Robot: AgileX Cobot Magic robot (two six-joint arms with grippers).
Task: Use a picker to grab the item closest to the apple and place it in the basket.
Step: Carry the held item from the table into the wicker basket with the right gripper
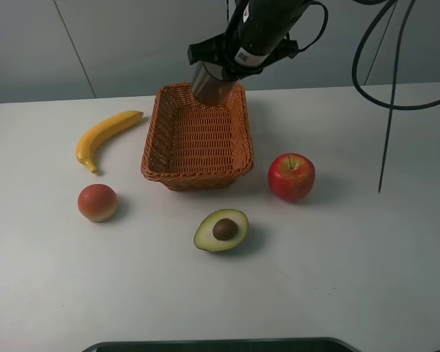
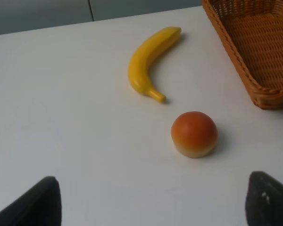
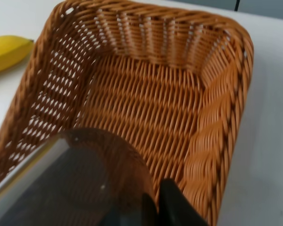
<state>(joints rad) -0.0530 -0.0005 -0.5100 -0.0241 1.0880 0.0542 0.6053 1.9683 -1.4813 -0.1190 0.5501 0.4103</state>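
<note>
The red apple [image 1: 292,177] stands on the white table, right of the wicker basket [image 1: 194,178]. In front of the basket lies an avocado half [image 1: 221,229], pit up. My right gripper [image 1: 221,67] hangs over the basket's far end, shut on a dark translucent cup-like object [image 1: 209,83]. In the right wrist view that object [image 3: 85,183] fills the foreground beside one black finger [image 3: 177,207], above the basket floor [image 3: 146,108]. My left gripper [image 2: 151,205] is open, with its fingertips [image 2: 37,202] far apart above bare table.
A yellow banana [image 1: 106,137] [image 2: 148,61] lies left of the basket. A round orange-red fruit [image 1: 97,202] [image 2: 194,133] sits nearer the front left. Black cables [image 1: 385,103] hang at the back right. A dark edge [image 1: 220,343] runs along the table's front.
</note>
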